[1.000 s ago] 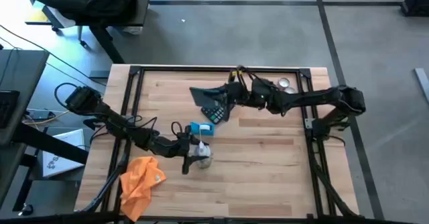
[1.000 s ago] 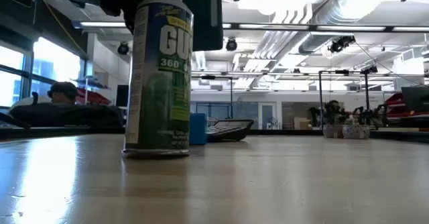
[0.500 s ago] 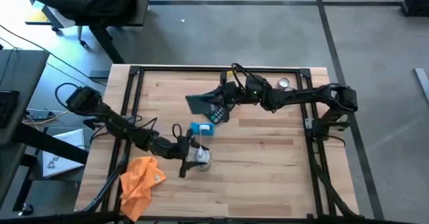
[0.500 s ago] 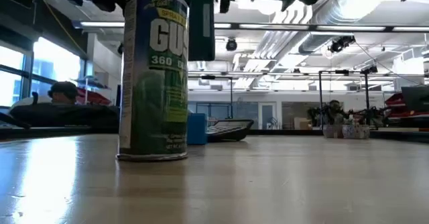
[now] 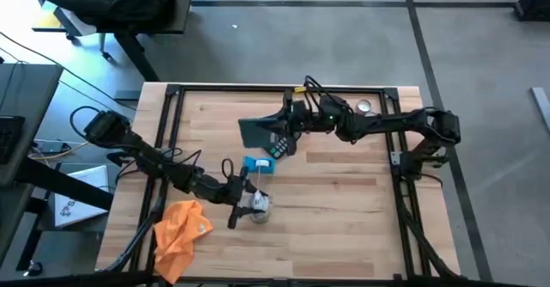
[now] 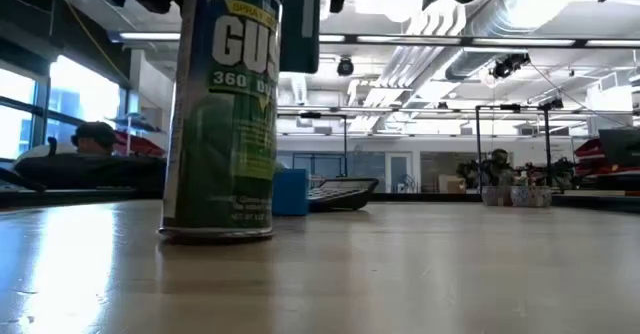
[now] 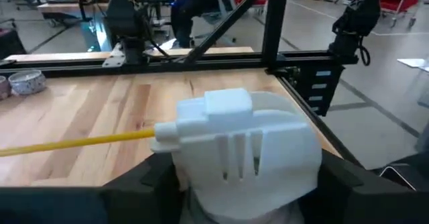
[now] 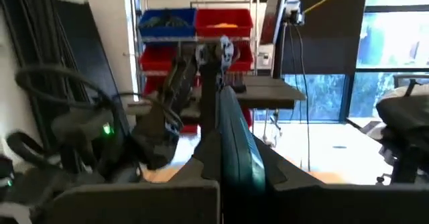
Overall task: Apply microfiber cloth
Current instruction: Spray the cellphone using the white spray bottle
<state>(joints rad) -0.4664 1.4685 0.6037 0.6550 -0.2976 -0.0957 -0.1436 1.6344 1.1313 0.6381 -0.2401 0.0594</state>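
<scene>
The microfiber cloth (image 5: 180, 228) lies crumpled and orange on the table near its near left corner, and no gripper touches it. My left gripper (image 5: 242, 204) is shut on a green spray can (image 6: 220, 114) with a white cap (image 7: 234, 133) and a yellow straw. The can stands to the right of the cloth. Toward the far side, my right gripper (image 5: 289, 125) is shut on a dark flat panel (image 5: 258, 132) above the black calculator (image 5: 277, 145). A small blue box (image 5: 258, 165) sits between the can and the calculator. My left gripper holds the can just below its white cap (image 7: 249, 184), one finger (image 7: 151, 180) on each side. The fingers come in about level from the table's left. The can stands upright with its base (image 6: 215, 232) on the table. My right gripper pinches the dark panel by its edge (image 8: 224, 140) between its two fingers, coming from the table's right. In the right wrist view the panel shows edge-on. I cannot tell whether it touches the calculator.
Two small round tins (image 5: 368, 108) stand at the far right. A black frame rail (image 5: 284, 88) runs along the table's far and side edges. Bare wood lies to the right of the can (image 5: 344, 210).
My left gripper has drawn the upright spray can a little toward the table's near edge and left. My right gripper has shifted slightly toward the left with the dark panel, which has turned a little.
</scene>
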